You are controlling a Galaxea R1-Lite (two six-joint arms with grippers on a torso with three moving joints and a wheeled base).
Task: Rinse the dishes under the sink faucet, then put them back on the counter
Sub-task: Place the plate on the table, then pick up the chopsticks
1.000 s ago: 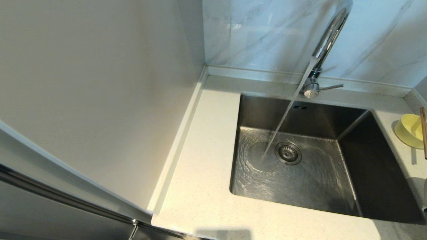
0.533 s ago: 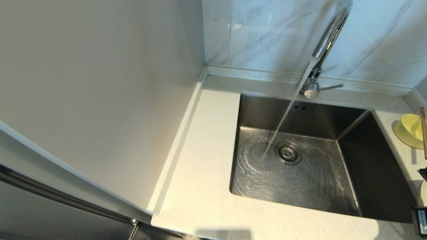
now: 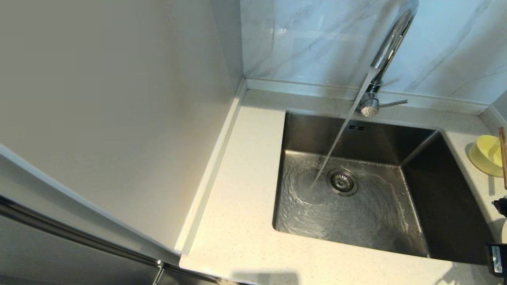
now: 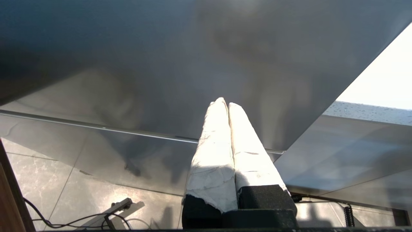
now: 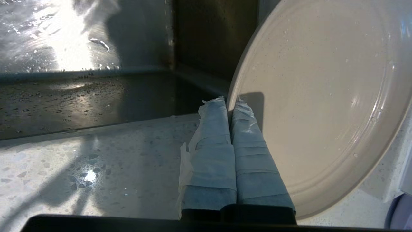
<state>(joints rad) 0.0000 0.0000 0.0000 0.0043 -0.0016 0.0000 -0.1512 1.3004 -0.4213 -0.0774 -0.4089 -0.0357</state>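
- Head view: you see the faucet (image 3: 390, 43) running into the sink (image 3: 356, 190), with the bowl (image 3: 486, 154) and chopsticks (image 3: 503, 156) on the table (image 3: 237, 221) at the sink's right. Only a dark bit of the right arm shows at the right edge.
- Left wrist view: your left tool (image 4: 224, 103) is pressed closed on nothing — parked well away from the sink.
- Right wrist view: your right tool (image 5: 230, 103) pinches the rim of the wet plate (image 5: 322, 96), which stands tilted above the table; the sink lies just beyond its tips, so the right arm is nearer.

Bright glare on wet sink (image 5: 64, 38)
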